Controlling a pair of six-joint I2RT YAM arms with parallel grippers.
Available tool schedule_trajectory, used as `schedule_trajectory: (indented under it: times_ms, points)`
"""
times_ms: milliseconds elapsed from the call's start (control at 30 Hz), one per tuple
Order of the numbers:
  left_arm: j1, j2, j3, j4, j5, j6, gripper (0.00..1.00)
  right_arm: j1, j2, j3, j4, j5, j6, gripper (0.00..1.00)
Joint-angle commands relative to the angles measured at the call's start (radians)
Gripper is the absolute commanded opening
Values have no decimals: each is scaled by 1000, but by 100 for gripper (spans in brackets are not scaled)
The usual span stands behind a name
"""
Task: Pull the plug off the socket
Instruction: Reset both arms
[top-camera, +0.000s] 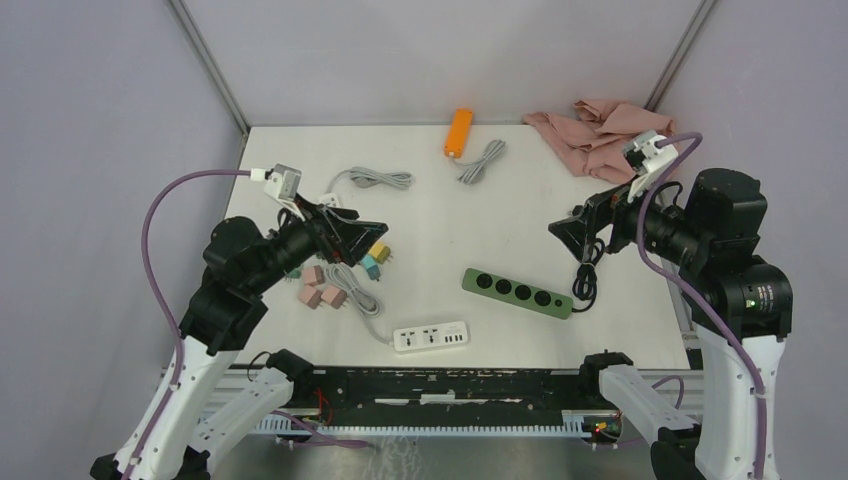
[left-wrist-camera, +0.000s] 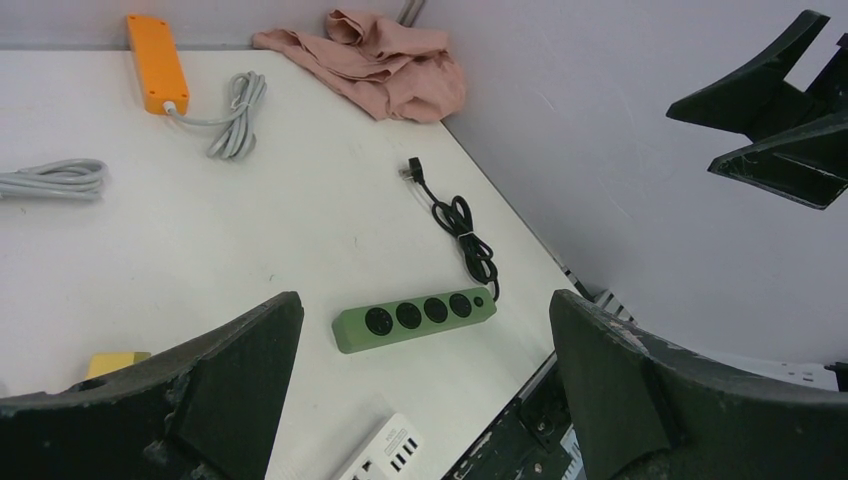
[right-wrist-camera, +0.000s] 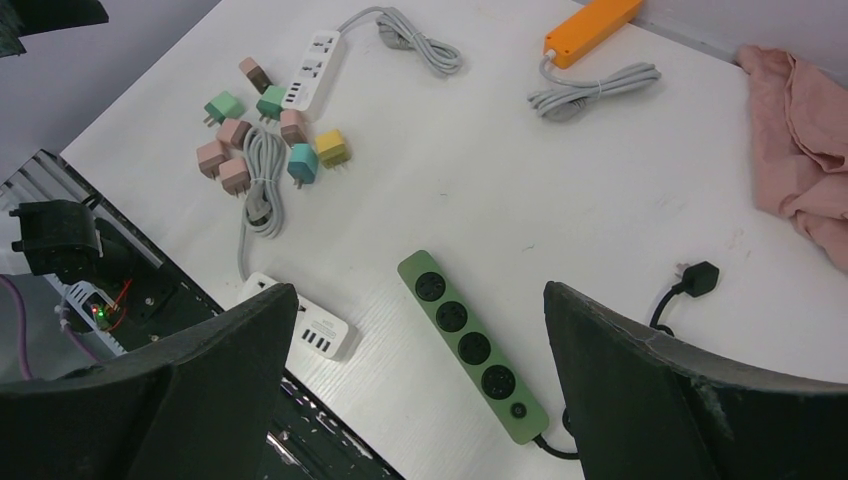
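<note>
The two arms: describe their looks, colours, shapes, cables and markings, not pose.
The left arm and right arm each have black joints over white lower links. A purple cable loops from each white wrist camera. The left gripper and right gripper are matte black, with broad wedge-shaped fingers. Small green print marks the right arm's elbow.

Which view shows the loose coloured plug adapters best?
Right wrist: the coloured plug adapters lie unobstructed around the coiled grey cable. In the top external view the left gripper covers part of them; left wrist catches only one yellow adapter at its bottom edge.
</note>
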Motion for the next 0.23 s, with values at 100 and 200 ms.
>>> schedule_trajectory:
  times_ms: [100, 200]
  points:
    - [-2, -5, 53, 6, 1, 57, 99, -3, -16, 10, 36, 40, -14, 99]
    - [-2, -6, 56, 3, 1, 59, 99, -3, -19, 9, 35, 34, -22, 99]
